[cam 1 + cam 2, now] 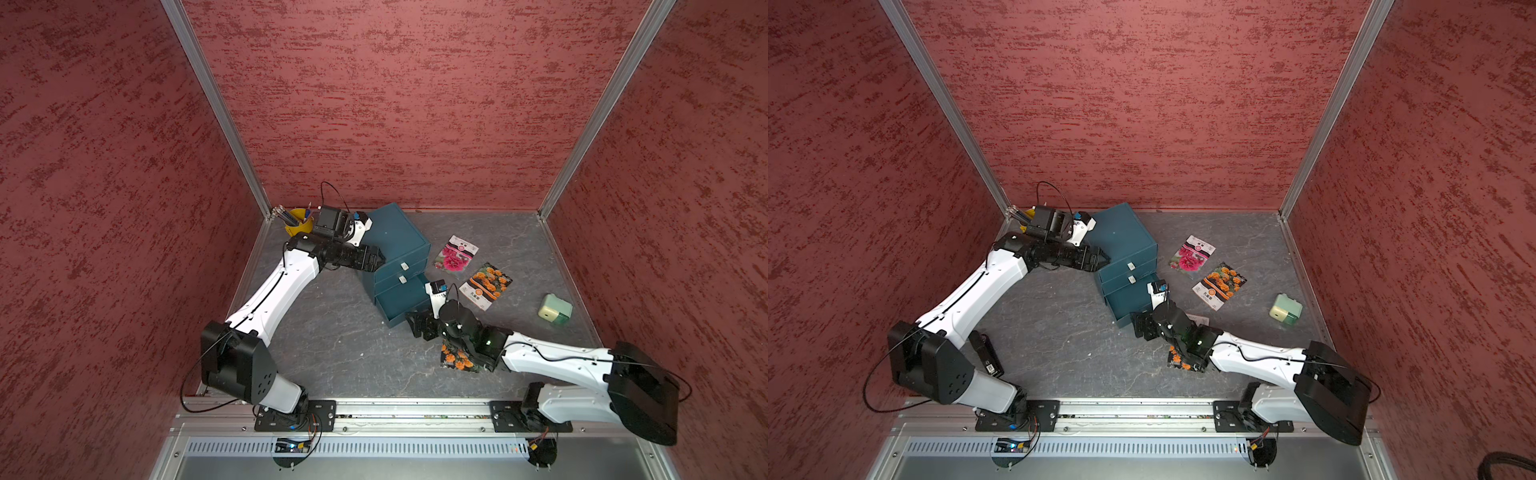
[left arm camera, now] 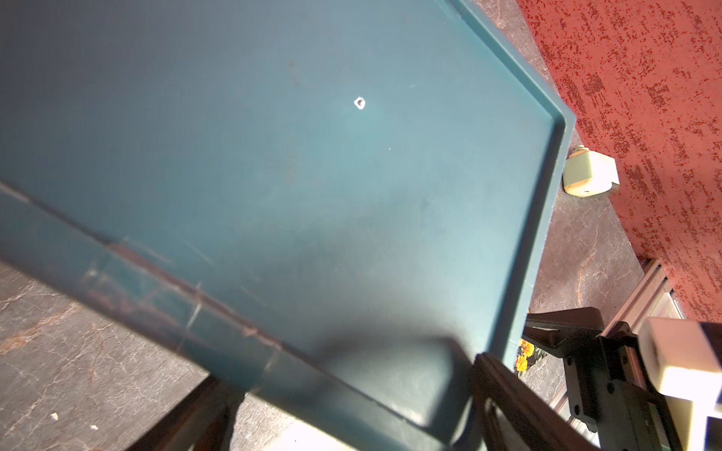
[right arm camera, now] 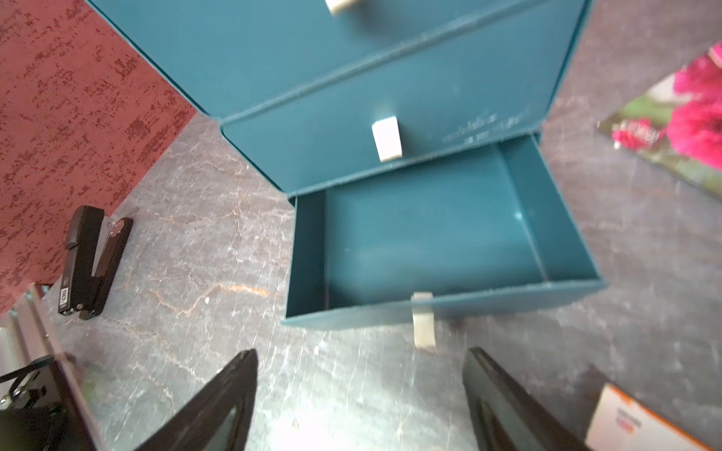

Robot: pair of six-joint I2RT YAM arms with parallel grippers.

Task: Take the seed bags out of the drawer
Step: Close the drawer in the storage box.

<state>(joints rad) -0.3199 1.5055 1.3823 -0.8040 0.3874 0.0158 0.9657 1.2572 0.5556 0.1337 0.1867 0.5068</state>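
**A:** Where are the seed bags [image 1: 1219, 286]?

**B:** All three lie flat on the grey marbled tabletop [image 1: 332, 345], outside the drawer. The glossy packet with the pink-red flower photo [image 1: 456, 253] sits right of centre in both top views. The glossy packet with orange marigolds and a white-orange label band [image 1: 487, 286] is just below and right of it, not touching. The second marigold packet [image 1: 454, 360] lies lower in the frame, mostly hidden under the right arm [image 1: 552, 361].

**A:** And the drawer?

**B:** The bottom drawer [image 3: 554, 218] of the small teal three-drawer cabinet [image 1: 395, 237] stands open, its floor bare. The two drawers above are closed and carry white tab handles [image 3: 386, 138].

**A:** The grippers?

**B:** The right gripper [image 3: 361, 353] hangs just in front of the open drawer. Its jaws are spread wide, with only tabletop between them. The left gripper [image 1: 376, 261] meets the cabinet's left side. Its fingers stand apart around a cabinet corner, but I cannot tell whether they pinch it.

**A:** Anything else?

**B:** A yellow cup of pencils [image 1: 300, 227] stands in the table's upper-left corner. A pale green boxy sharpener [image 1: 555, 308] sits at the right edge, and a black stapler [image 1: 986, 353] lies beside the left arm.
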